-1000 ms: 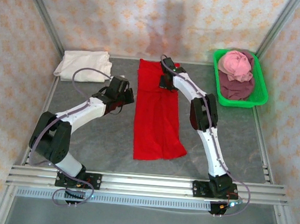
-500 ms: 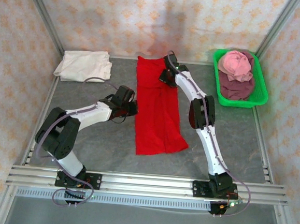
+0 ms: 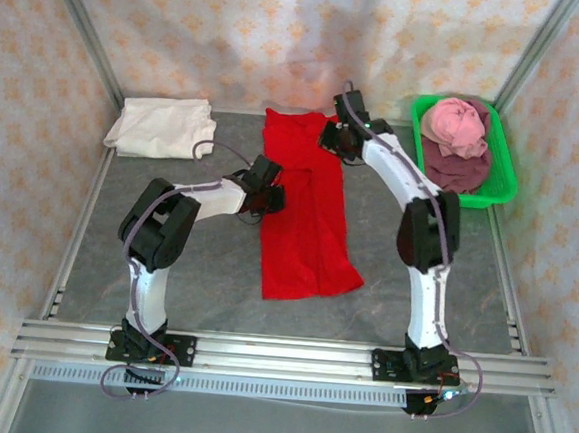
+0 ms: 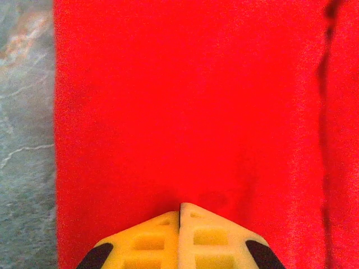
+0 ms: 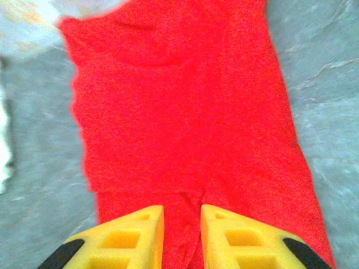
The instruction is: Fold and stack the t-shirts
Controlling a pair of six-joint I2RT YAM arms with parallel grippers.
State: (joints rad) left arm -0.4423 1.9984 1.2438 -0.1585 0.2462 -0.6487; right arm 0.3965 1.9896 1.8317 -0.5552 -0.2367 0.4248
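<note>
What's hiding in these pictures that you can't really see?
- Top view: the maroon t-shirt lies mostly under the pink t-shirt in the green tray.
- Left wrist view: the red t-shirt runs off the frame; whether the shut left gripper pinches it is unclear.
- Right wrist view: the right gripper is cut off below.

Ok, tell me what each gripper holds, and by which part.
Nothing, it seems. Left gripper is shut, empty, over the red t-shirt; right gripper is open above its far end.

We see a grey marbled tabletop [image 3: 184, 278] boxed in by floral-patterned walls [image 3: 234, 32], aluminium rails [image 3: 278, 356] along its near edge
</note>
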